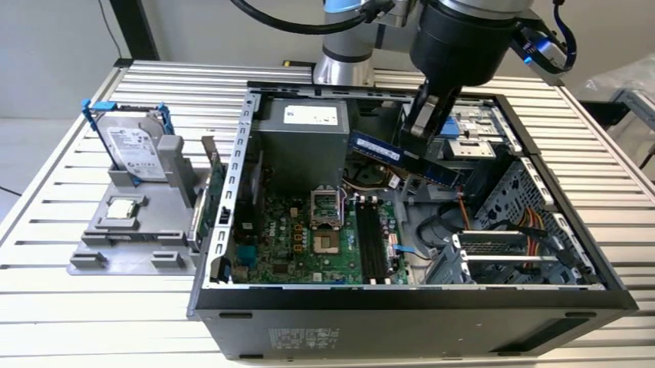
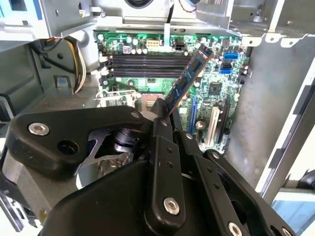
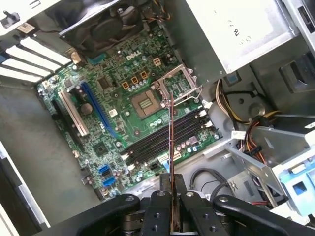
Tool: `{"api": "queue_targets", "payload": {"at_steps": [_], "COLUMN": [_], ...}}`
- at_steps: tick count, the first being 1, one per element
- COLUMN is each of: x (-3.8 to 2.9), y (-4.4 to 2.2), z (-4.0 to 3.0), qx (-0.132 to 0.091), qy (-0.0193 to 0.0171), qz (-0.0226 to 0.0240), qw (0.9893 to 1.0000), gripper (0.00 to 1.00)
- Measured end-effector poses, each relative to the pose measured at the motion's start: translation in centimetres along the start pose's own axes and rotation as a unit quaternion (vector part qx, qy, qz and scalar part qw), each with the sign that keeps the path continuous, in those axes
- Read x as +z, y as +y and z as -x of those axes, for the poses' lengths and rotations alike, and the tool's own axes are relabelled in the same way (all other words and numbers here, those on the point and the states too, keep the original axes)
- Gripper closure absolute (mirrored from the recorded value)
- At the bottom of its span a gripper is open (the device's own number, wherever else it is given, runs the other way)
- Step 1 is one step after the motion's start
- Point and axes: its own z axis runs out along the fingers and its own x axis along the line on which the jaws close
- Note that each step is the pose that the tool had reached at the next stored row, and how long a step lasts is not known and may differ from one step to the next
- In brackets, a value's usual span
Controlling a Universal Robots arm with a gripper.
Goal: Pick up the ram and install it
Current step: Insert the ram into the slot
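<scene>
Pinching ram (image 1: 375, 147) edge, fingers (image 3: 158, 216) clear above slots (image 1: 370, 242)

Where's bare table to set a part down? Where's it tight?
Bare table slats at the exterior view's left of the case, nearer the camera than the grey holder. Tight inside the case, where the gripper holds the ram.

Ribbed aluminium slats make up the table (image 1: 61, 307), brightly lit. Behind it, at the exterior view's left, a pale grey wall (image 1: 46, 54) and a dark post (image 1: 136, 31).
</scene>
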Motion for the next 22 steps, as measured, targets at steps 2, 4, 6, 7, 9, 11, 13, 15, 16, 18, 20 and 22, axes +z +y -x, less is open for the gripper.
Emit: {"api": "queue_targets", "payload": {"at_steps": [2,4,6,7,9,11,13,15,16,18,20,22], "x": [0.0,0.0,0.0,0.0,0.0,0.0,0.0,0.01,0.0,0.01,0.01,0.01], "y": [0.0,0.0,0.01,0.01,0.01,0.02,0.03,0.03,0.03,0.04,0.04,0.04], "z": [0.0,0.0,0.0,0.0,-0.01,-0.01,-0.02,-0.02,-0.02,-0.02,-0.02,-0.02], "qx": [0.011,0.022,0.033,0.038,0.048,0.058,0.067,0.076,0.08,0.09,0.099,0.109], "qy": [-0.0003,-0.0005,-0.0007,-0.0008,-0.001,-0.0011,-0.0013,-0.0015,-0.0016,-0.0018,-0.002,-0.0022], "qz": [0.0003,0.0006,0.0009,0.001,0.0013,0.0016,0.0018,0.0021,0.0022,0.0024,0.0027,0.003], "qw": [0.9999,0.9998,0.9995,0.9993,0.9988,0.9983,0.9978,0.9971,0.9968,0.996,0.9951,0.994], "gripper": [1.0,1.0,1.0,1.0,1.0,1.0,1.0,1.0,1.0,1.0,1.0,1.0]}}
